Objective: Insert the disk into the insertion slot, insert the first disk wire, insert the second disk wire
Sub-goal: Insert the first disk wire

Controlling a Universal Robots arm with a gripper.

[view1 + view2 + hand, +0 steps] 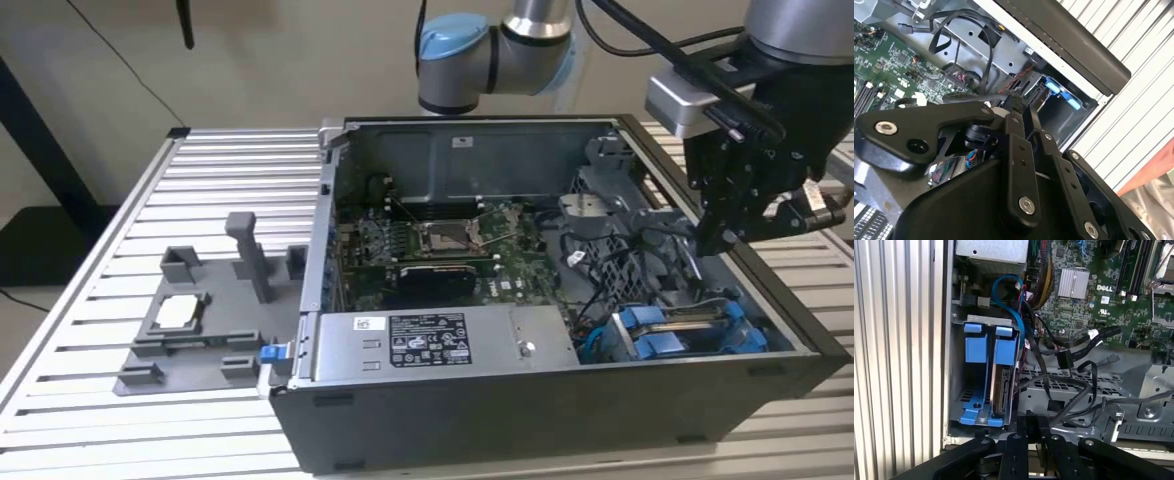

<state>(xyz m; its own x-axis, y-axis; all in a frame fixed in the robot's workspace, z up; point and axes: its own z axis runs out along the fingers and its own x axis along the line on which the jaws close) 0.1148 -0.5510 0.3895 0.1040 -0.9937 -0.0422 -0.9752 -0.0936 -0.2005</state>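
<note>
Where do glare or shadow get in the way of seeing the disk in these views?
Exterior view: light is even, though the disk sits in the case's shaded corner. First wrist view: the disk is well lit; a heatsink glares. Second wrist view: the slatted table is washed out, and the dark gripper blocks the foreground.

Bright, even light; soft shadows inside computer case (534,425); mild glare on ribbed table (234,160) slats.

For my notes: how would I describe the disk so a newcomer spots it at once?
Find the computer case on the slatted table. In its near corner at the exterior view's right, beside the labelled power-supply box, sits the disk. Its bright blue carrier frame sets it apart from the grey metal and black cables around it.
</note>
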